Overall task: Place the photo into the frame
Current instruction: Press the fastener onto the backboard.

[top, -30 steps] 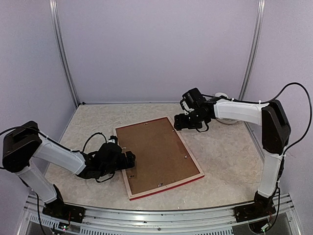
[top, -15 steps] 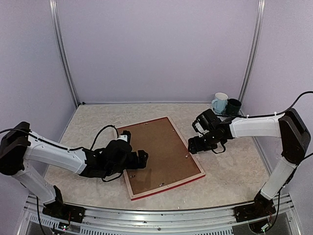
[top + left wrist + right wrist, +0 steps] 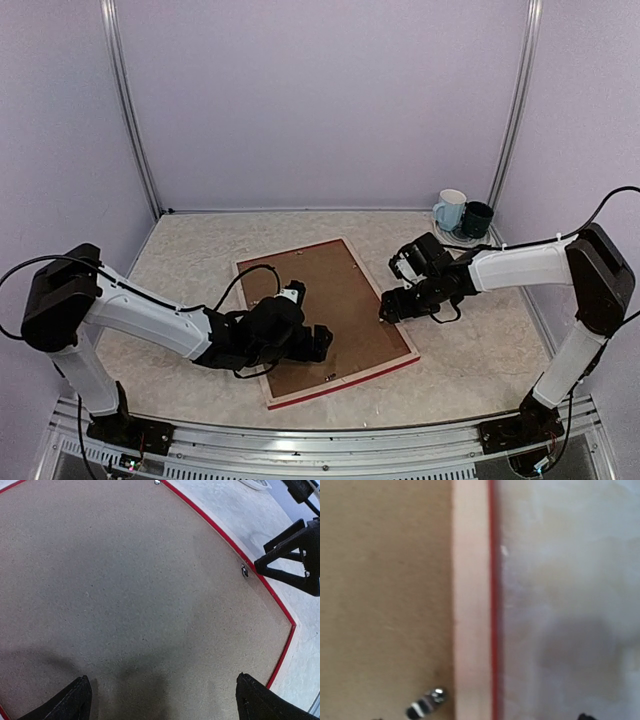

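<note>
Frame (image 3: pixel 340 380) face down, backing board (image 3: pixel 335 285) up: stiff, light, thin, prob. slick, so take it by the rim. L gripper (image 3: pixel 316 344) spread wide above board; R gripper (image 3: pixel 387 306) agape at right rim.

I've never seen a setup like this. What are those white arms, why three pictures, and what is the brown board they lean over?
These are two robot arms bolted to the table, each ending in a two-finger gripper. The wide picture comes from a fixed camera above and behind them; the two close-ups come from a camera on each wrist. On the table lies a picture frame, face down, so you see its brown backing board. A white mug and a dark mug stand at the back right. The left gripper is over the board, the right gripper at the frame's right edge; both are open and hold nothing. No photo shows.
</note>
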Robot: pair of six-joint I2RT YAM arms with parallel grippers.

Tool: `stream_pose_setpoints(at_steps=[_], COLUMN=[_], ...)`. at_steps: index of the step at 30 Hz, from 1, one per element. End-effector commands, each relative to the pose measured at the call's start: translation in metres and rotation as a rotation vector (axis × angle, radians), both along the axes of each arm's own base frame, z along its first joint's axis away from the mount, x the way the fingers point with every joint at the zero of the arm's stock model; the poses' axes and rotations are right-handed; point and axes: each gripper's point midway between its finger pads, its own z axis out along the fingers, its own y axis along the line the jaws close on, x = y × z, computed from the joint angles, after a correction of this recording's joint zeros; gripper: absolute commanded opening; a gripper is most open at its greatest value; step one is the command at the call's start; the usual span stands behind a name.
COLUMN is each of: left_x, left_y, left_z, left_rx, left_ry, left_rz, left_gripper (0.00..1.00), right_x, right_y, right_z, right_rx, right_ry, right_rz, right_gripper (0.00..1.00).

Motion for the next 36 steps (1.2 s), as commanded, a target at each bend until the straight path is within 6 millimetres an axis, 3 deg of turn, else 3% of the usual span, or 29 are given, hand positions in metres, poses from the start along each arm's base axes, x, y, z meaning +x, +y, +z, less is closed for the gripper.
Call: stream_pose_setpoints(at_steps=[1, 14, 22, 25, 31, 36], left_x=[-0.007, -0.011, -0.012, -0.012, -0.012, -0.013], left_y=[-0.018, -0.015, -0.014, -0.014, -0.015, -0.016], left_z=[-0.005, -0.022, -0.025, -0.026, -0.026, -0.028], left_rx=[-0.005, 0.025, 0.031, 0.032, 0.031, 0.029], left_ry=[0.014, 0.04, 0.046, 0.047, 0.047, 0.051], left_rz=[-0.059, -0.056, -0.058, -0.058, -0.061, -0.064], left_gripper=[0.99, 0.99, 0.98, 0.99, 0.98, 0.98], right_x=[-0.002, -0.004, 0.002, 0.002, 0.008, 0.015], right_y=[0.01, 0.001, -0.004, 0.001, 0.015, 0.009], right_z=[-0.001, -0.027, -0.03, -0.022, 0.013, 0.007], right_rx=[0.027, -0.05, -0.093, -0.061, 0.031, -0.021], right_ry=[-0.006, 0.036, 0.025, 0.014, -0.045, -0.049], right_rz=[0.018, 0.005, -0.011, 0.002, 0.02, -0.006], right_gripper=[0.83, 0.82, 0.81, 0.81, 0.82, 0.82])
